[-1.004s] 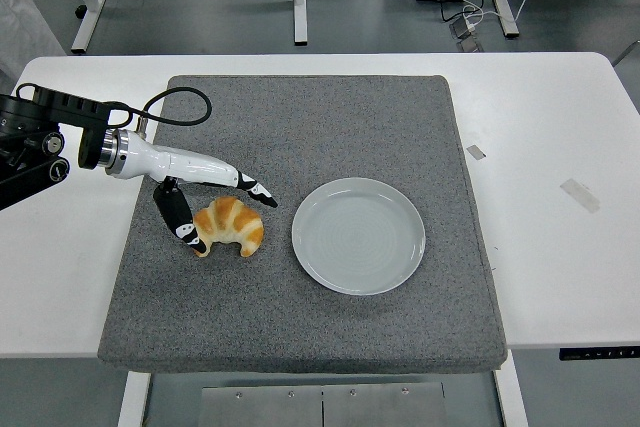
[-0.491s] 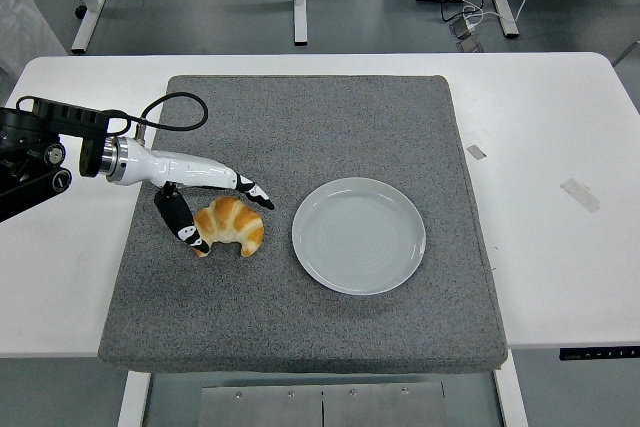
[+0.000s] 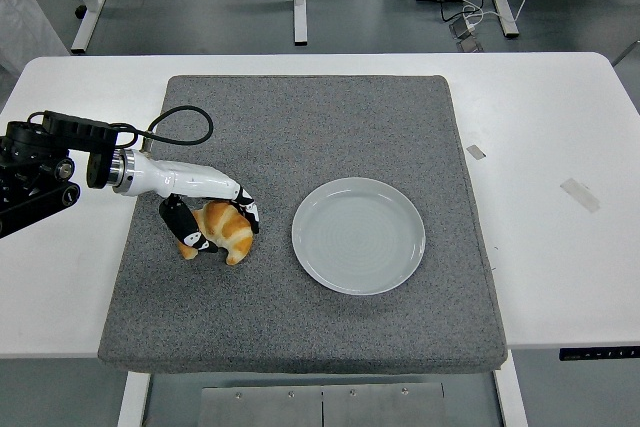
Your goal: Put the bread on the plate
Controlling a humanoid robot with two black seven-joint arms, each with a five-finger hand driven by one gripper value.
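Observation:
A golden croissant (image 3: 226, 233) lies on the grey mat (image 3: 300, 307), left of the pale round plate (image 3: 358, 235). My left hand (image 3: 215, 222) comes in from the left edge and is closed around the croissant: the thumb presses its near side and the fingers curl over its far side. The croissant looks tilted in the grasp. The plate holds nothing. My right arm does not show.
The grey mat covers the middle of the white table (image 3: 560, 247). A black cable (image 3: 180, 117) loops up from my left wrist. Small bits of tape (image 3: 581, 194) lie on the table at the right.
My left hand's fingers have curled down from spread above the croissant to closed around it. The croissant has shifted slightly left and tipped.

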